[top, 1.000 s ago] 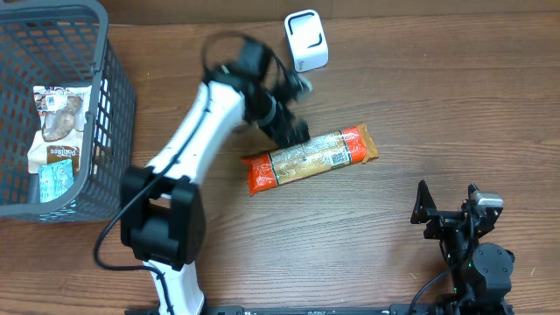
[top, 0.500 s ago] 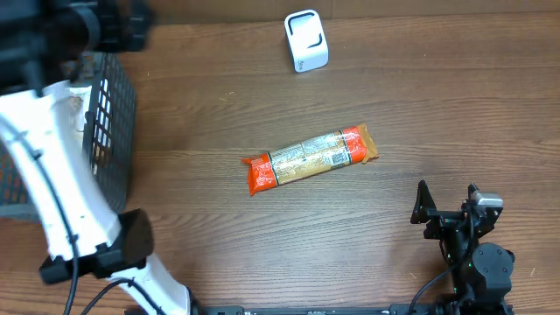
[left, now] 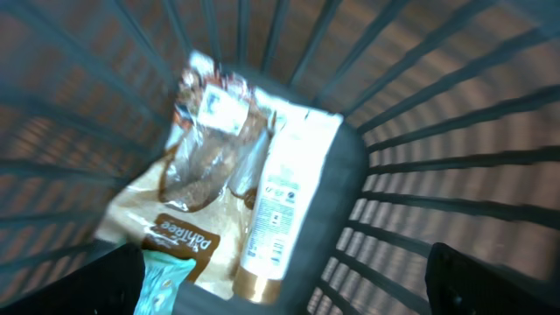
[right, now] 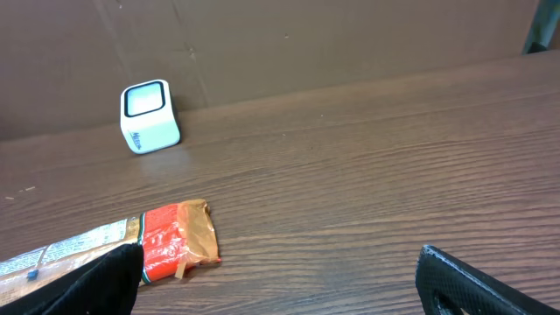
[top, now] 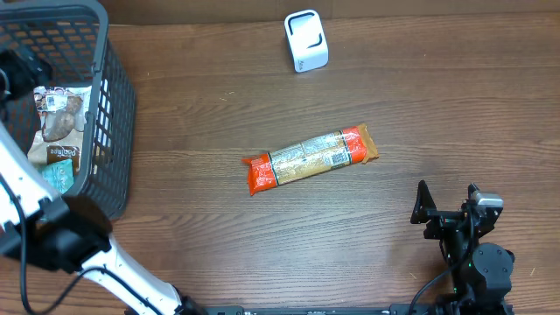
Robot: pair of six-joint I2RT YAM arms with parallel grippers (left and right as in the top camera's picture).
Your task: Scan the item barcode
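Observation:
A long orange and gold packet (top: 308, 158) lies flat mid-table, label side up; its orange end (right: 178, 233) shows in the right wrist view. The white scanner (top: 306, 40) stands at the table's far edge. My left gripper (left: 280, 267) hangs open inside the grey basket (top: 115, 114), above a brown bag (left: 197, 166), a white tube with a gold cap (left: 280, 201) and a teal packet (left: 162, 280); nothing sits between its fingers. My right gripper (top: 448, 210) rests open at the near right, empty, well apart from the orange packet.
The basket's barred walls (left: 420, 157) close in around the left gripper. The white left arm (top: 26, 201) rises along the table's left edge. The scanner (right: 150, 115) faces the table's middle.
The left arm has swung from beside the orange packet at mid-table over to the basket at the left. The packet lies where it was. The right arm is still.

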